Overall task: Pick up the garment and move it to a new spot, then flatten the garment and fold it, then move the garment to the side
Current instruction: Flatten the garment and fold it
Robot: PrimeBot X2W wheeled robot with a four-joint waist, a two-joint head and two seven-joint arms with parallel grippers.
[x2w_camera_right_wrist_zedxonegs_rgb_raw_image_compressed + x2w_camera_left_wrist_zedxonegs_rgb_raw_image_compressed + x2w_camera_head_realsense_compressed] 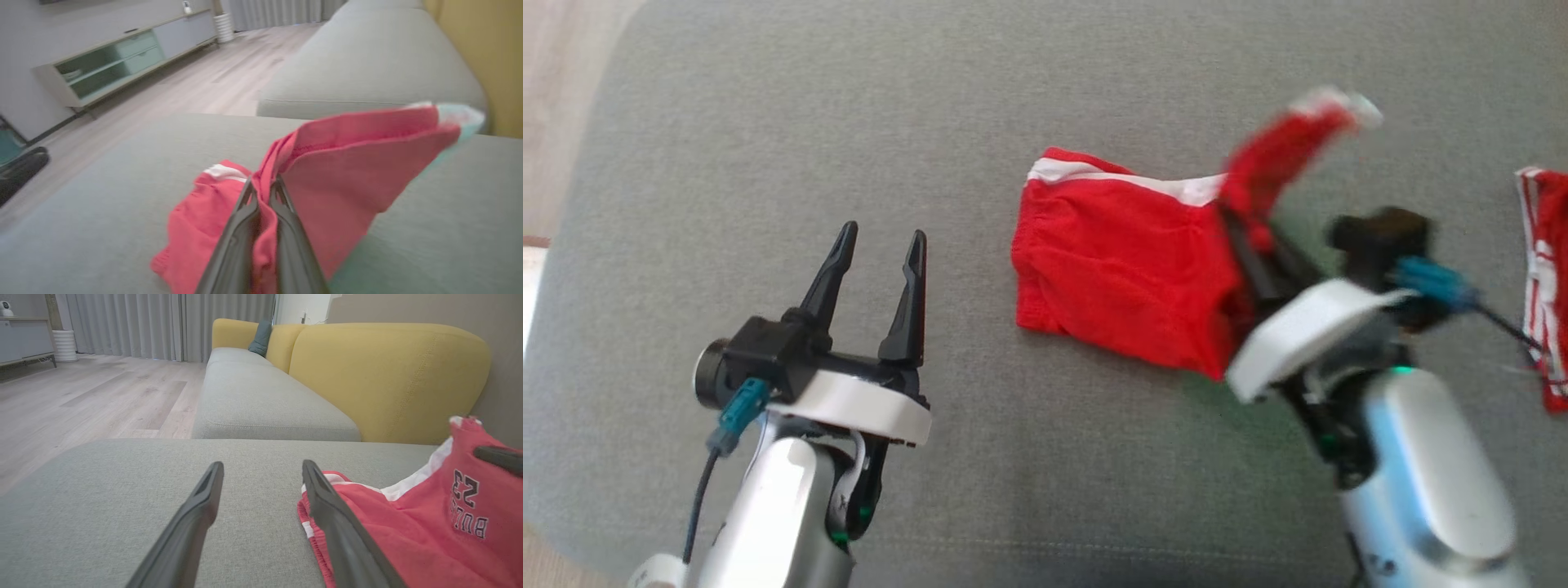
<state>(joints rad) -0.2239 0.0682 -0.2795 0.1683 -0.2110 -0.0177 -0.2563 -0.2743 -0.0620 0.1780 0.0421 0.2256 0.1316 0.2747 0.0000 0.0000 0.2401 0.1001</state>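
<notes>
1. We see a red garment (1119, 261) with a white band lying on a grey sofa cushion (1013, 98), right of centre in the head view.
2. Our right tool (1250, 237) is clamped on the garment's right edge. In the right wrist view its two dark fingers (241, 228) press together with red cloth pinched between them.
3. The gripped part stands lifted off the cushion as a blurred flap, while the rest lies flat.
4. The left wrist view shows dark printed characters (466, 502) on the lifted cloth.
5. Our left tool (885, 231) hovers left of the garment, apart from it, fingers spread and holding nothing.
6. A second red-and-white cloth (1547, 269) lies at the head view's right edge, apart from the garment.
7. A yellow backrest (388, 375) rises behind the cushion.
</notes>
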